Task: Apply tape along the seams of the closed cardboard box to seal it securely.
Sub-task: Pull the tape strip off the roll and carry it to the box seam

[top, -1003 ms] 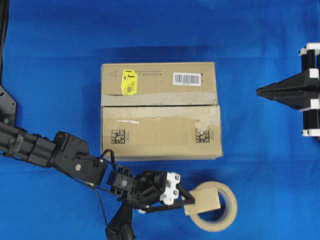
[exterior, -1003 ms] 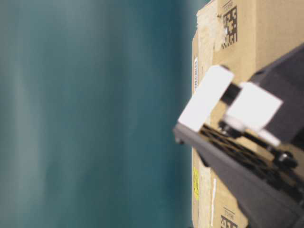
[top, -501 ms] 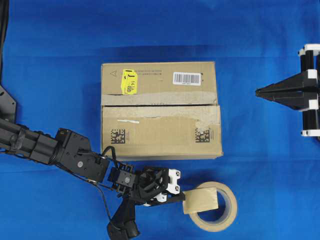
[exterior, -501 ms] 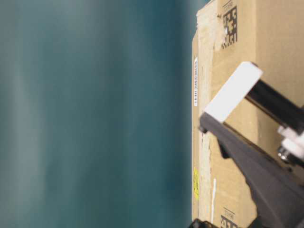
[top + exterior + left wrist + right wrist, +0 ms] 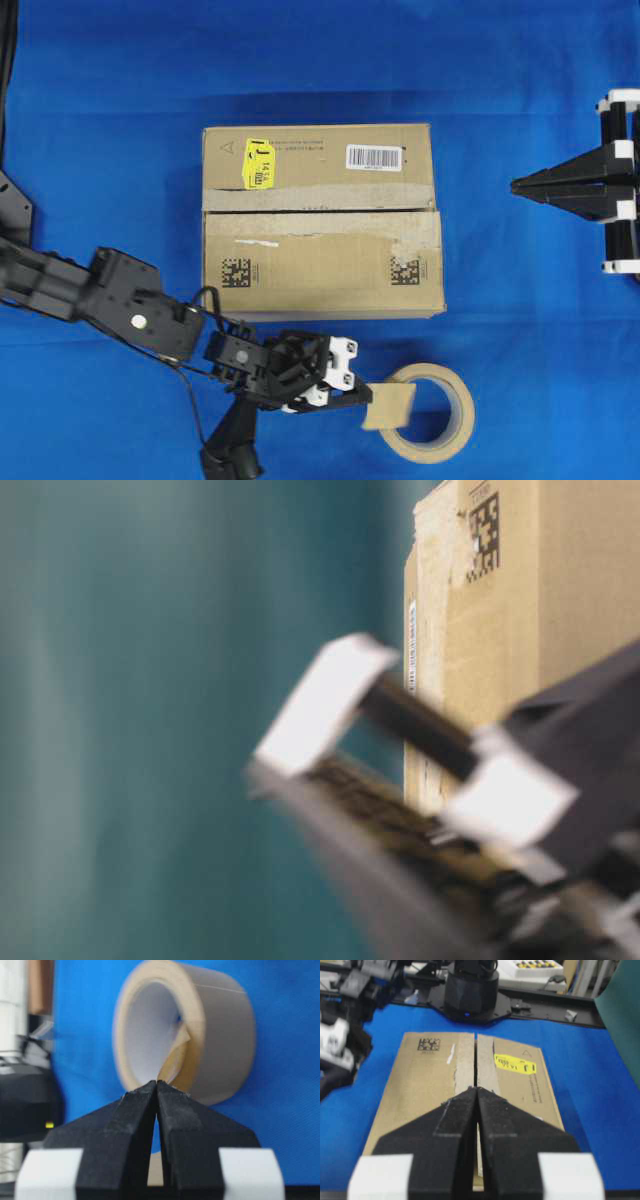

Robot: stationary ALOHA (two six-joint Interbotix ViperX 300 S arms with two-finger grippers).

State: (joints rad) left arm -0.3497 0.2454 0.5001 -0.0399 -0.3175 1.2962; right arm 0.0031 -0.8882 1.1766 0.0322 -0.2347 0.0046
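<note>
The cardboard box (image 5: 320, 270) lies closed mid-table, with a yellow sticker (image 5: 258, 163) and a barcode label. Its seam (image 5: 320, 210) is a thin dark slit edged by pale torn tape. My left gripper (image 5: 368, 397) is in front of the box, shut on the tan tape (image 5: 392, 407), a loose piece at the beige roll (image 5: 430, 372). In the left wrist view the closed tips (image 5: 156, 1082) pinch the tape (image 5: 177, 1055) at the roll (image 5: 225, 1035). My right gripper (image 5: 518, 184) hovers right of the box, shut and empty, and in its own view the tips (image 5: 477, 1090) line up with the seam (image 5: 475, 1055).
Blue cloth (image 5: 530, 340) covers the table. My left arm (image 5: 120, 300) stretches in from the left edge. The table-level view shows the box (image 5: 560, 600) on its side behind a blurred gripper. An arm base (image 5: 470, 985) stands beyond the box.
My left gripper has closed on the tape piece and risen slightly, tilting the piece off the roll. The right gripper has not moved.
</note>
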